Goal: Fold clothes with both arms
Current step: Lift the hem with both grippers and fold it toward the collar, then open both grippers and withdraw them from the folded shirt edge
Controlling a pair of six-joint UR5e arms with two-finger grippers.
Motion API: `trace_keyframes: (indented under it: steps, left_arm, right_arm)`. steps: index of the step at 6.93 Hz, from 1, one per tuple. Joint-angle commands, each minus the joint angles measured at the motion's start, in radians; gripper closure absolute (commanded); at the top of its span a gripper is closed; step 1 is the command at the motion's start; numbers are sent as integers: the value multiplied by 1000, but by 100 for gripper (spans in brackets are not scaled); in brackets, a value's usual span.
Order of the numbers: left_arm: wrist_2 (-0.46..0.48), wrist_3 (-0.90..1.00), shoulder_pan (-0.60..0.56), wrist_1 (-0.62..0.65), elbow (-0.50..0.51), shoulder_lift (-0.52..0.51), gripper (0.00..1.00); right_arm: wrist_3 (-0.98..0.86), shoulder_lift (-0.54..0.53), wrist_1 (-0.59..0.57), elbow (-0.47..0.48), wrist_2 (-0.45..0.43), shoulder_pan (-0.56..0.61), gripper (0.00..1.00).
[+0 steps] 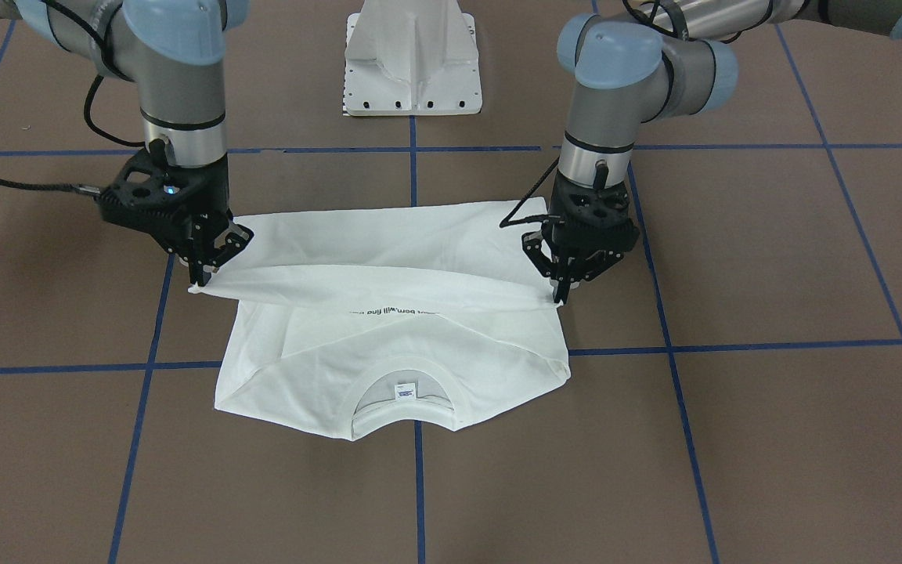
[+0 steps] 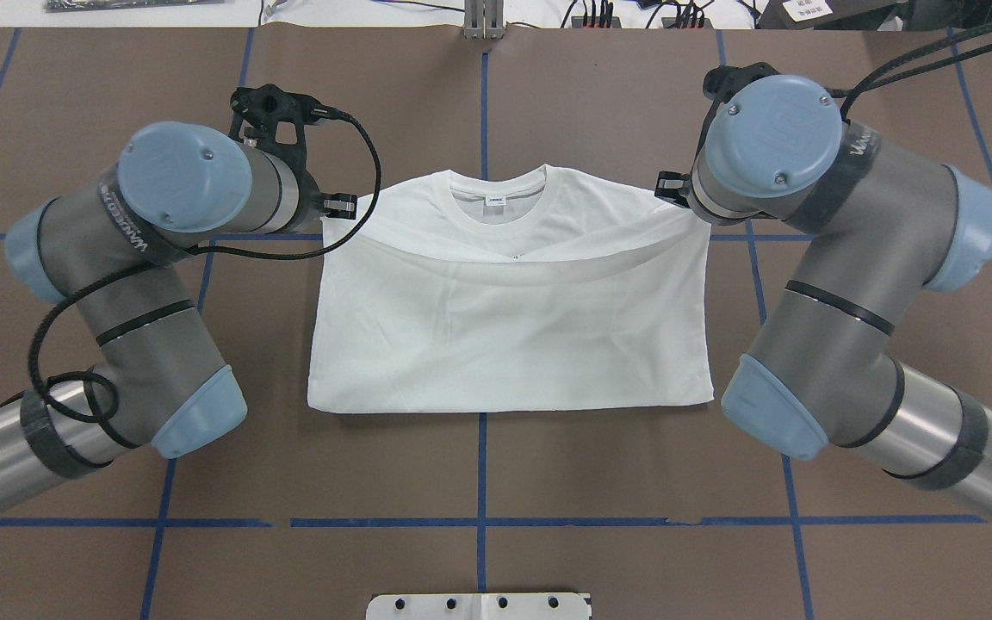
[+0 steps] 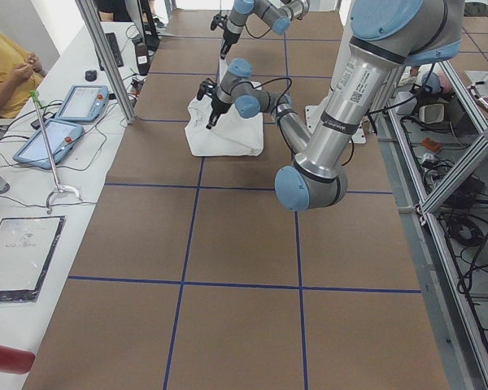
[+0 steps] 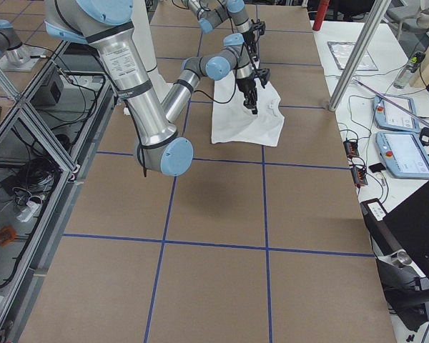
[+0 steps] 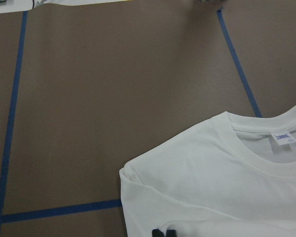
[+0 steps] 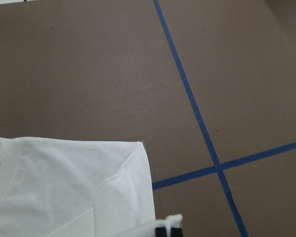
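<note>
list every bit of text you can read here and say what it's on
"born, will find": black print on the T-shirt, upside down in the front-facing view, partly legible; the rest is hidden under the fold.
"WAN...": white lettering on the left arm and the right arm; the remaining letters are blurred.
Neck label: blue print, too small to read.
</note>
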Motion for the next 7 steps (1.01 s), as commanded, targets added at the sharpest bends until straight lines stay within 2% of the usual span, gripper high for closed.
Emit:
trace_keyframes:
  steps: [1, 2, 4, 5, 6, 7]
  left_arm:
    - [17, 0, 3, -150, 184, -32, 100]
    - [17, 0, 7, -163, 198, -30, 100]
    - [16, 0, 11, -164, 198, -26, 100]
    - [16, -1, 11, -166, 194, -24, 100]
    - [10, 15, 8, -183, 184, -15, 1]
    - [3, 116, 4, -190, 130, 3, 0]
  right_arm:
    - [-14, 43, 138, -201, -1, -4, 100]
    - [-13, 77, 142, -260, -1, -15, 100]
    - [-13, 71, 143, -262, -3, -27, 100]
    - [-4, 71, 148, -262, -1, -27, 83]
    - [-13, 68, 148, -250, 3, -26, 1]
    - [-29, 65, 136, -216, 23, -1, 0]
